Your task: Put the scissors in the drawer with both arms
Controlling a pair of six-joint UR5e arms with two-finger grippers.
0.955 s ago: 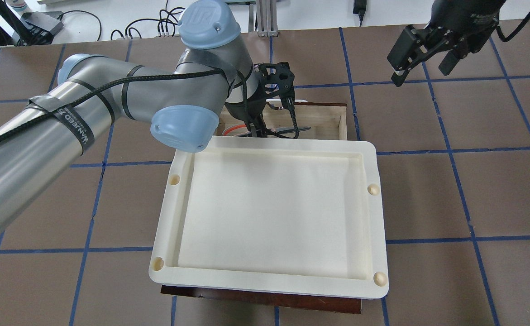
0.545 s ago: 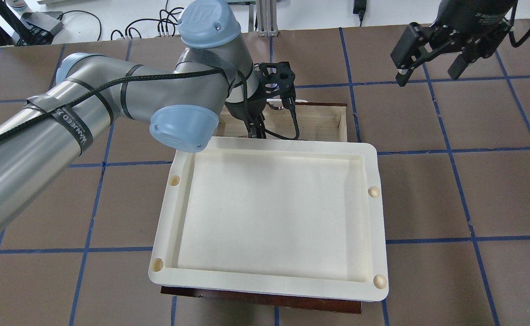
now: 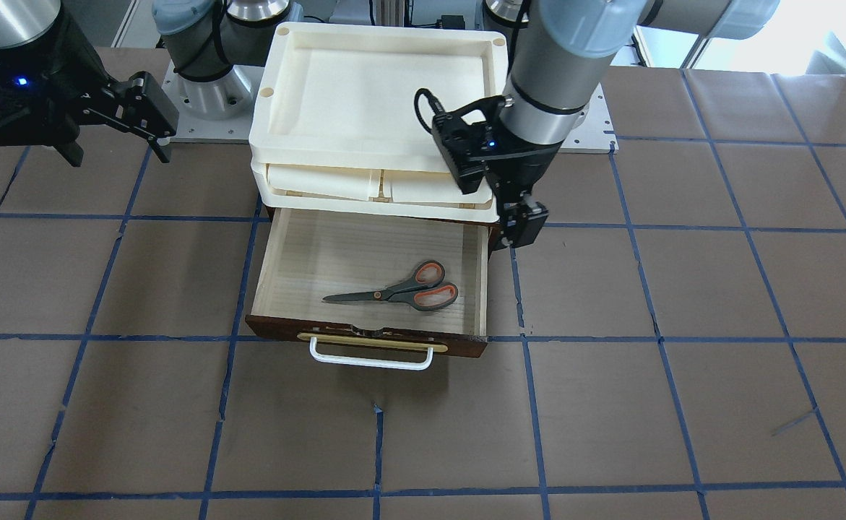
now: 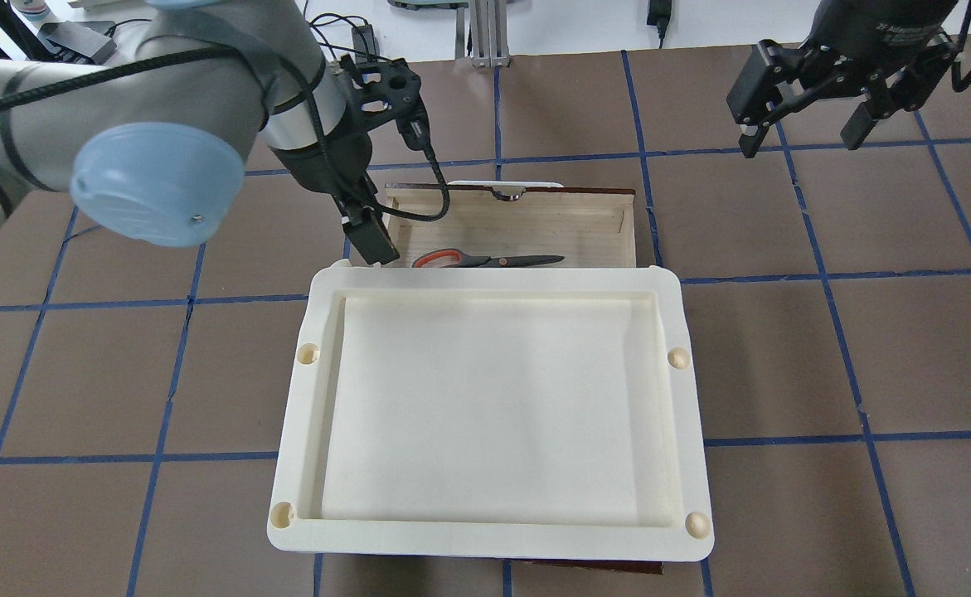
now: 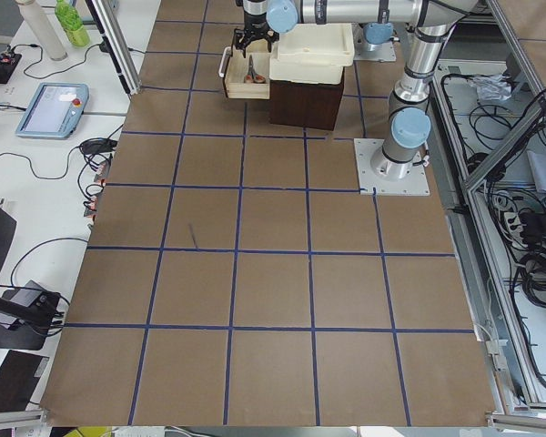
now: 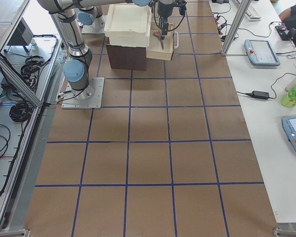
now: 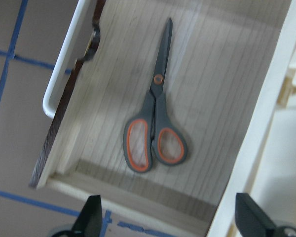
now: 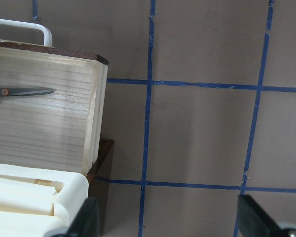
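The scissors (image 3: 401,289) lie flat in the open drawer (image 3: 321,249), handles toward my left side, blades shut. They also show in the overhead view (image 4: 485,260) and the left wrist view (image 7: 155,133); a blade tip shows in the right wrist view (image 8: 24,91). The drawer (image 4: 551,220) is pulled out, with its white bar handle (image 3: 368,360) in front. My left gripper (image 3: 516,227) (image 4: 369,236) is open and empty, just outside the drawer's side wall near the handles. My right gripper (image 4: 804,133) (image 3: 112,141) is open and empty, high and far off to the drawer's other side.
A cream plastic tray (image 4: 493,278) sits stacked on another (image 3: 365,191) on top of the dark cabinet (image 5: 300,100) above the drawer. The brown table has blue tape grid lines. The arm bases (image 3: 199,94) stand behind the trays.
My left gripper has pulled out of the drawer to the side, leaving the scissors lying there. The right gripper drifted slightly outward. The top tray sits slightly shifted.
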